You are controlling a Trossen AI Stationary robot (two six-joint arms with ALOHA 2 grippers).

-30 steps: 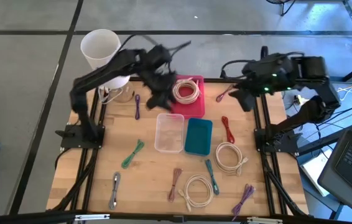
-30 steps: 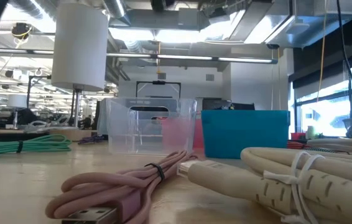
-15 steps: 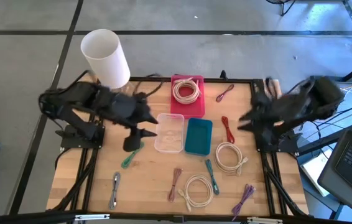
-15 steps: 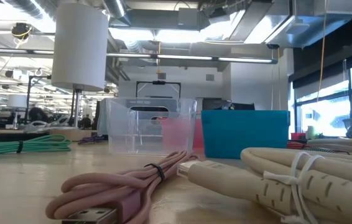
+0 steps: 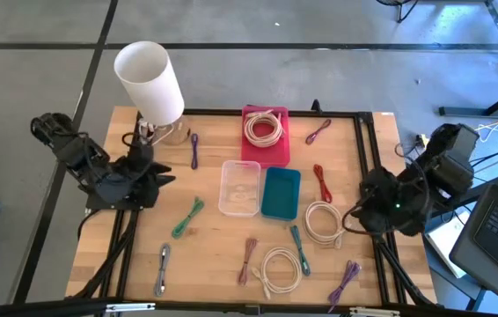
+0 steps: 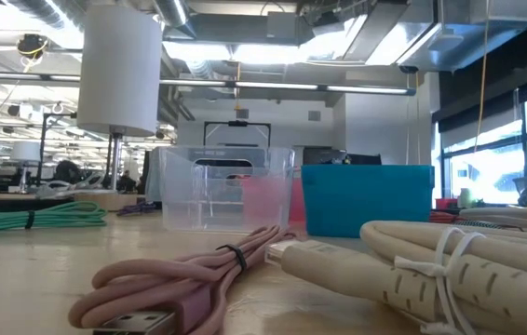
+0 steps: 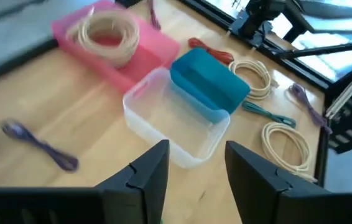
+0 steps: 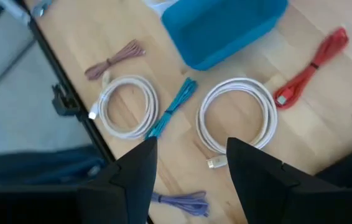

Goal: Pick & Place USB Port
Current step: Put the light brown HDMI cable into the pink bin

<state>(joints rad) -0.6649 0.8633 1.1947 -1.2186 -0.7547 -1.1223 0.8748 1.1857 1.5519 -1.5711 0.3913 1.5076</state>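
Both pairs of fingers stand parted and grip nothing: your left gripper (image 7: 194,171) sits folded at the bench's left edge, looking toward the bins, and your right gripper (image 8: 188,165) sits at the right edge above the loose cables. This reads as a pause between picks, one cable binned and the rest waiting. At the bench's middle, the clear bin (image 5: 239,187) and the teal bin (image 5: 281,193) touching it both look empty; the pink bin (image 5: 266,135), toward the far edge, holds one coiled cream cable (image 5: 263,129). The remaining USB cables lie scattered, among them a white coil (image 8: 236,116), a teal cable (image 8: 171,108) and a red cable (image 8: 313,67). Your next move calls for choosing one, reaching, and closing on its bundled middle.
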